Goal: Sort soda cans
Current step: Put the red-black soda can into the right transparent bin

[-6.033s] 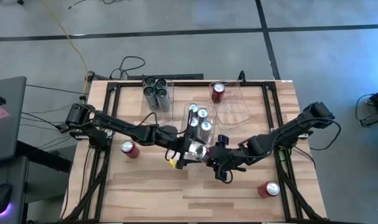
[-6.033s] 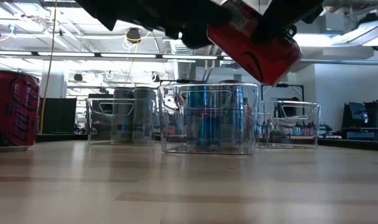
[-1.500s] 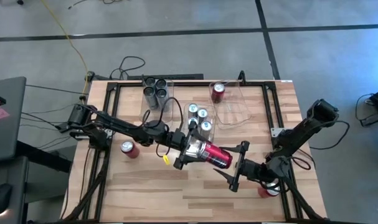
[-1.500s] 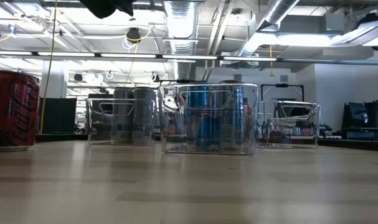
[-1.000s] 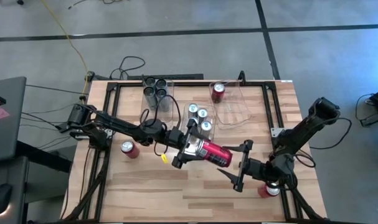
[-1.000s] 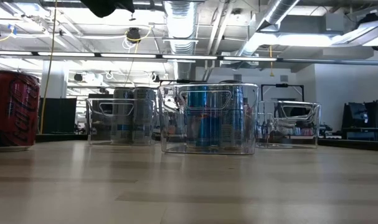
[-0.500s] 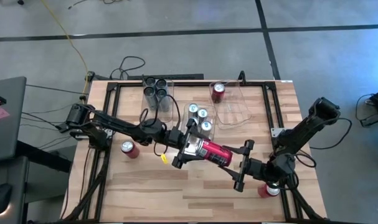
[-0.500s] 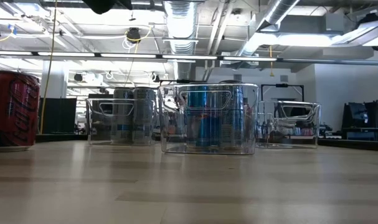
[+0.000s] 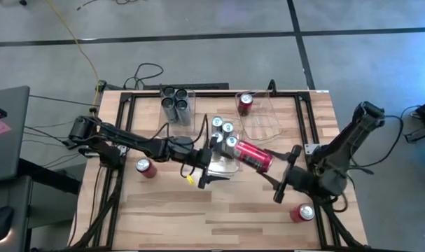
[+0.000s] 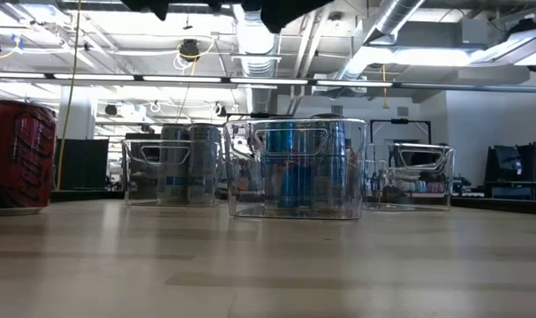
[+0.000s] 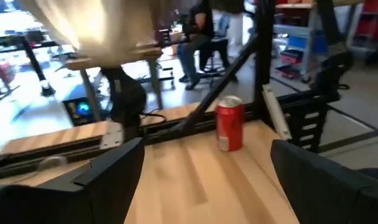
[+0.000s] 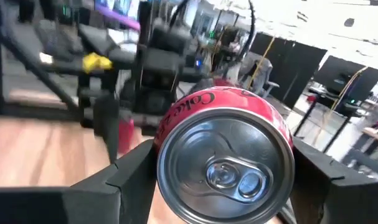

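Soda cans were spread around the clear plastic middle bin (image 9: 223, 143), which serves as the landmark. Well left of it, near the table's left rail, a red metal can with a silver top (image 9: 143, 166) stood upright on the light wooden table (image 9: 170, 210). Behind and left of the middle bin, a second clear bin (image 9: 178, 106) held four dark grey cans (image 9: 174, 100). Just left of the middle bin's front, the left gripper (image 9: 211, 168) hung with its dark fingers spread and nothing between them. Inside the middle bin stood silver-blue cans (image 9: 223, 131), showing blue through the clear wall in the low view (image 10: 296, 168). Just right of that bin's front edge, a red can lying on its side (image 9: 253, 155) was raised off the table, clasped by the right gripper (image 9: 288, 170); in the right wrist view its silver top (image 12: 225, 165) faced the camera between the two fingers. Behind and right of the middle bin, a third clear bin (image 9: 265, 122) held one red can (image 9: 245, 103). Far right and in front, another upright red can (image 9: 302, 213) stood beside the right arm.
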`<action>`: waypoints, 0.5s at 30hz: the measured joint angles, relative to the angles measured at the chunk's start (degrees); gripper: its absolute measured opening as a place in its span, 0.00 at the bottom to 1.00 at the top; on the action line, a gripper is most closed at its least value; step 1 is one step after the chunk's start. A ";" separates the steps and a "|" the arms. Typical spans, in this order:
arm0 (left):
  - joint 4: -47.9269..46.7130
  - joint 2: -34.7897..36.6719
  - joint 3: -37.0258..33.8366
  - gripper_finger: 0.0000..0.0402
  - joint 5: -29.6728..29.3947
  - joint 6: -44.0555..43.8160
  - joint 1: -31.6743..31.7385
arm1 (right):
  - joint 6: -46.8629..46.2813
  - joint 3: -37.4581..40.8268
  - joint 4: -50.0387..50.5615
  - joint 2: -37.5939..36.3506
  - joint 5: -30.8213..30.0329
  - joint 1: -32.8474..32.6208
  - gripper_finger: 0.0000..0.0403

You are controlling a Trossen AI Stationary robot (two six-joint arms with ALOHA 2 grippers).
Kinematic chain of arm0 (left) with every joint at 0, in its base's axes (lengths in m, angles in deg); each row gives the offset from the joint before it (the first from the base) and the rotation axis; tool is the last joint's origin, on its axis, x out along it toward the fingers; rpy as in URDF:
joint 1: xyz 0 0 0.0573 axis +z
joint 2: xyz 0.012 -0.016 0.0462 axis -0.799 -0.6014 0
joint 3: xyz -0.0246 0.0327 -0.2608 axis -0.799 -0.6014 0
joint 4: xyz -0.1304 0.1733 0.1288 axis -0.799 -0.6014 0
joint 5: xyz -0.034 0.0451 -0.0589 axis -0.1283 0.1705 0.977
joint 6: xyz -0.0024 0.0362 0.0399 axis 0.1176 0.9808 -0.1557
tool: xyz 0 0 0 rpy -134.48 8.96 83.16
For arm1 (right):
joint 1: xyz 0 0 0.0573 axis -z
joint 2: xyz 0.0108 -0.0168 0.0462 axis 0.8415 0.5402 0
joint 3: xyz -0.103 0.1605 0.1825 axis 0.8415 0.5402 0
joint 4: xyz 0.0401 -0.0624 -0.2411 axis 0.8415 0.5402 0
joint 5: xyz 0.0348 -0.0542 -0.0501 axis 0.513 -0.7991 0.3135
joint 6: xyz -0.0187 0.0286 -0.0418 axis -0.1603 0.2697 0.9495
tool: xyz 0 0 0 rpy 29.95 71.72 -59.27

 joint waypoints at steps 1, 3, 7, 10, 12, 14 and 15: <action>-1.00 0.18 0.17 0.86 -0.48 -0.11 0.03 | -0.42 -0.52 2.97 -0.63 0.19 0.05 0.69; -4.03 0.31 0.21 0.86 -2.34 -1.08 0.07 | -2.05 -2.52 8.82 -2.73 0.29 0.15 0.69; -10.49 1.30 -0.03 0.86 -6.97 -1.84 -0.43 | -11.70 -8.10 27.43 -8.33 -0.10 1.90 0.69; -15.06 3.88 0.17 0.85 -12.43 -0.87 -1.26 | -24.87 -12.50 45.97 -11.79 7.22 6.56 0.69; -18.15 5.11 0.19 0.85 -15.47 -0.63 -1.79 | -33.47 -15.26 56.96 -13.71 12.78 11.76 0.69; -21.82 6.20 0.08 0.85 -17.29 -0.59 -2.26 | -39.66 -17.26 65.50 -14.95 18.05 18.49 0.69; -22.48 6.72 0.10 0.85 -18.13 -0.59 -2.39 | -41.41 -17.96 68.89 -15.24 20.48 22.01 0.69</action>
